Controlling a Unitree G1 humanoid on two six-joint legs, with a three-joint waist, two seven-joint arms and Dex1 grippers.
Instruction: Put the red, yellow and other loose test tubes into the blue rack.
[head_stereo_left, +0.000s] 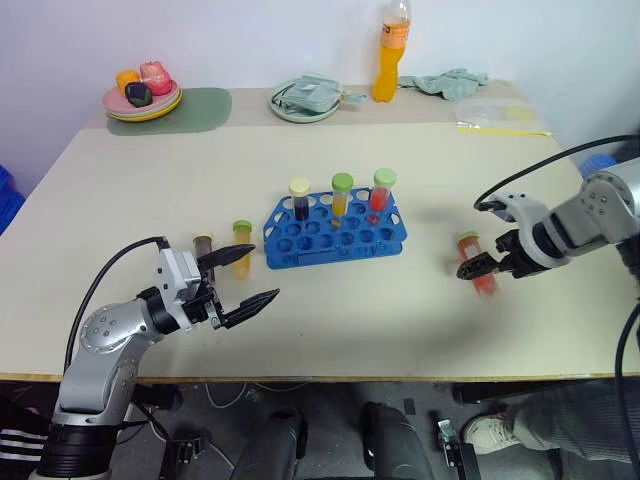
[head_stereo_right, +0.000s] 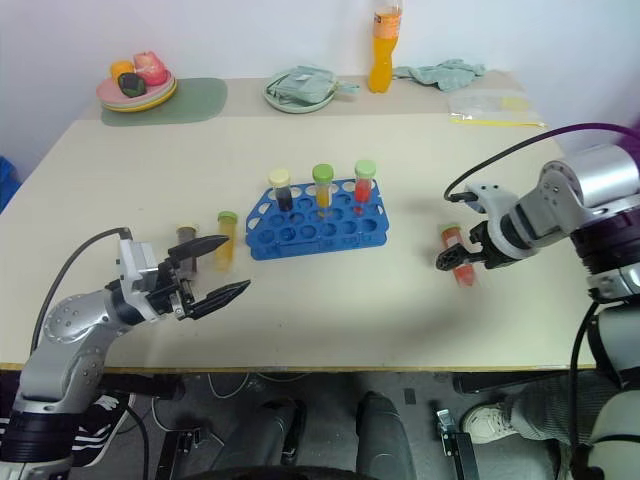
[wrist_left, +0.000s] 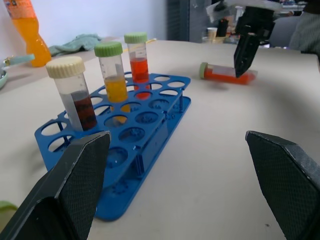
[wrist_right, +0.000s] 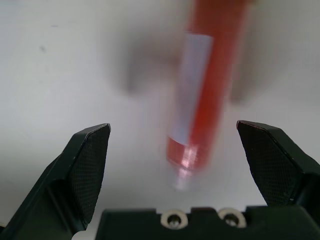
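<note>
The right gripper (head_stereo_left: 487, 268) hangs tilted steeply down over a loose red tube (head_stereo_left: 480, 265) lying flat on the table (head_stereo_left: 420, 320), its jaws spread wide and empty, one finger on each side of the tube as the right wrist view shows it. The tube's green cap points away from the gripper toward the far side of the table.

To take it well, I judge the fingers should come down square across the tube's middle, near the white label, and close only once both tips are low beside it (a round tube can roll out from under a lopsided pinch). A grip nearer the cap would make it easier to stand upright later.

The blue rack (head_stereo_left: 335, 238) sits well off to this gripper's inner side, with three tubes already upright in its back row: dark brown (head_stereo_left: 300, 200), yellow (head_stereo_left: 342, 196) and red (head_stereo_left: 381, 194). Most holes stand free.

The left gripper (head_stereo_left: 245, 280) is released too, jaws wide, level and holding nothing. Just beyond its fingers lie two more loose tubes, a yellow one (head_stereo_left: 241, 248) and a brown one (head_stereo_left: 204, 251), between it and the rack.

Bare tabletop lies between the right gripper and the rack, so the carry looks unobstructed. The near table edge runs well behind both grippers, and the tube is clear of it
</note>
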